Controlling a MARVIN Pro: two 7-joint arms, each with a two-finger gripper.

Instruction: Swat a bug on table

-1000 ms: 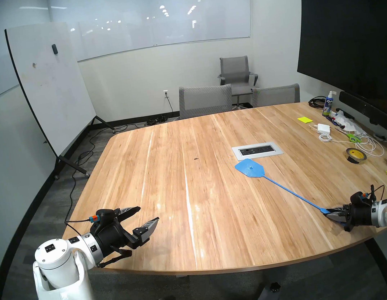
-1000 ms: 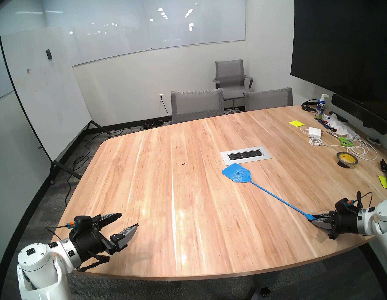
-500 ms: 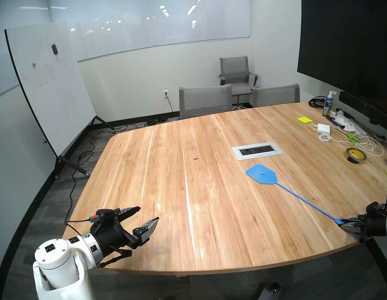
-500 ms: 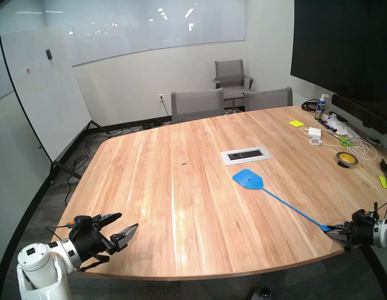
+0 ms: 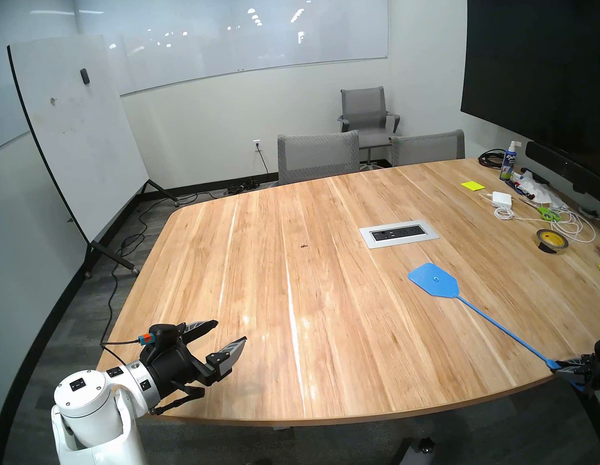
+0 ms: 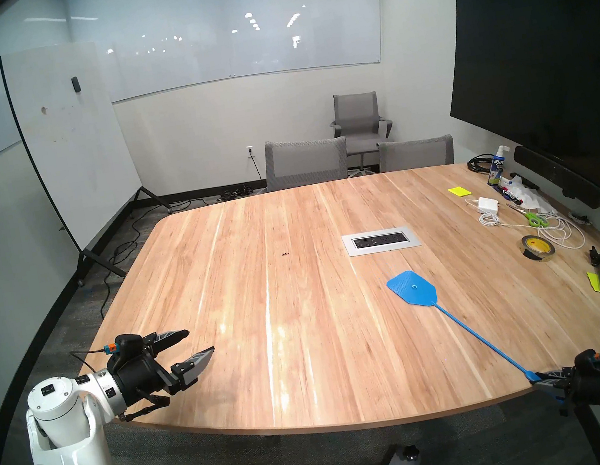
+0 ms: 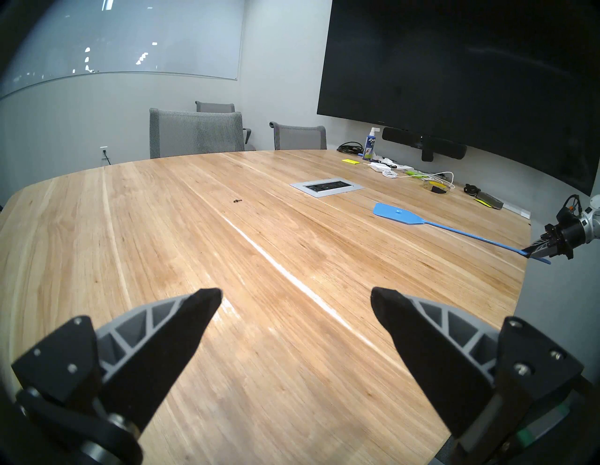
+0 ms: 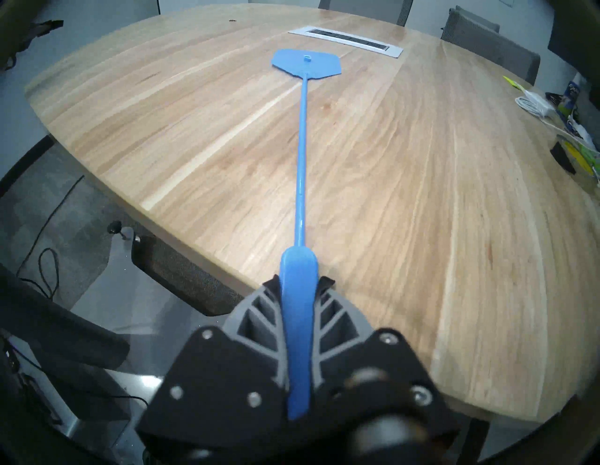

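Swatter (image 5: 480,310) head away from bug (image 5: 304,246)

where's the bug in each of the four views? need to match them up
Head left: bug, centre, left of the outlet panel.
Head right: bug, centre, left of the panel.
Left wrist: bug, upper middle, left of the panel.
Right wrist: bug, top edge, left of the panel.
Shared landmark: the outlet panel.

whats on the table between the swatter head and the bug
Nothing: in the head view only bare wood of the table lies between the swatter head and the bug; the outlet panel sits off that line.
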